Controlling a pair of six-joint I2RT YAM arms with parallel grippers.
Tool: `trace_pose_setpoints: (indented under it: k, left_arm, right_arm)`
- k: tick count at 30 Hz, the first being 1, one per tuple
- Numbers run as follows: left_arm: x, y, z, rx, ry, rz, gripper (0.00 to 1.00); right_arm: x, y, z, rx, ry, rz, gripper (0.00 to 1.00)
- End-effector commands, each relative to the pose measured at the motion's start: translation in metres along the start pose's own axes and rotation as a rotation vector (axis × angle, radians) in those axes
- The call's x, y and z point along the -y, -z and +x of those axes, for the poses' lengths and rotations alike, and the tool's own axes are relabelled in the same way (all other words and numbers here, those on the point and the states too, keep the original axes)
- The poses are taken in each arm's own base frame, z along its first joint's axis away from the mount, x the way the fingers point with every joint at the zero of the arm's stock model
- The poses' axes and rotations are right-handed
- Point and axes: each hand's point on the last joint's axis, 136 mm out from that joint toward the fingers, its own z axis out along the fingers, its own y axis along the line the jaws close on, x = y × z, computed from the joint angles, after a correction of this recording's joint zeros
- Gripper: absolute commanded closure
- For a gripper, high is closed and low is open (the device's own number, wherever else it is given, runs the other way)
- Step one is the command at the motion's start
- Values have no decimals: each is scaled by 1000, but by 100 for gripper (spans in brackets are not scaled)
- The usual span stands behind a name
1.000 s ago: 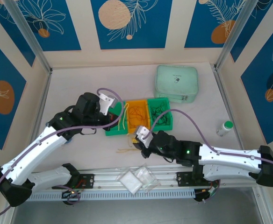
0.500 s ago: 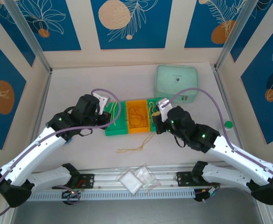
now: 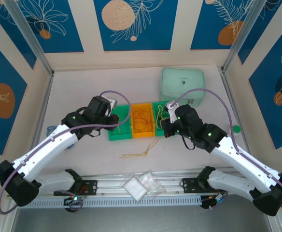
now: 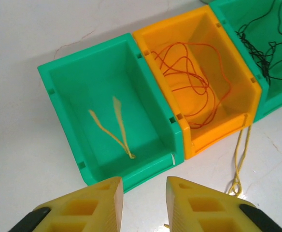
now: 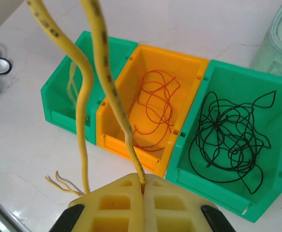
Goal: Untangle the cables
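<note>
- Left wrist view: the left hand point(image 4: 143, 193), fingers apart and empty, hangs over the near rim of the left green bin point(image 4: 83, 53), where one pale yellow cable point(image 4: 119, 128) lies.
- Right wrist view: the right hand point(image 5: 143, 182) is clamped on a yellow strand point(image 5: 113, 92) rising from it. Beyond, black cables point(image 5: 228, 140) lie in the right green bin point(image 5: 247, 67) and brown-orange cables point(image 5: 153, 104) in the orange bin point(image 5: 170, 53).
- Top external view: a loose yellow tangle point(image 3: 138, 153) lies on the desk point(image 3: 83, 82) before the bins.

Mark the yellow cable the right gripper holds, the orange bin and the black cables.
yellow cable point(image 5: 109, 84): right wrist view, middle of the right-hand strand.
orange bin point(image 4: 218, 134): left wrist view, front wall.
black cables point(image 5: 225, 135): right wrist view, middle of the tangle.
</note>
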Motion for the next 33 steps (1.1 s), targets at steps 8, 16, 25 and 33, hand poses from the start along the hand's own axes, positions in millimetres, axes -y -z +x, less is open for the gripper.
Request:
trace_pose_setpoints:
  k: [8, 16, 25, 33]
  left_arm:
    - [-4, -32, 8, -47, 71, 27, 77]
    - [-1, -23, 6, -8, 80, 56, 77]
    - [-11, 14, -4, 134, 117, 51, 72]
    - [-30, 38, 5, 207, 157, 1, 63]
  right_arm:
    - [-5, -1, -1, -9, -29, -53, 100]
    - [-6, -6, 2, -20, -42, -68, 100]
    - [-41, -28, -1, -125, -81, -199, 100]
    - [-88, -60, -11, -229, -44, -266, 100]
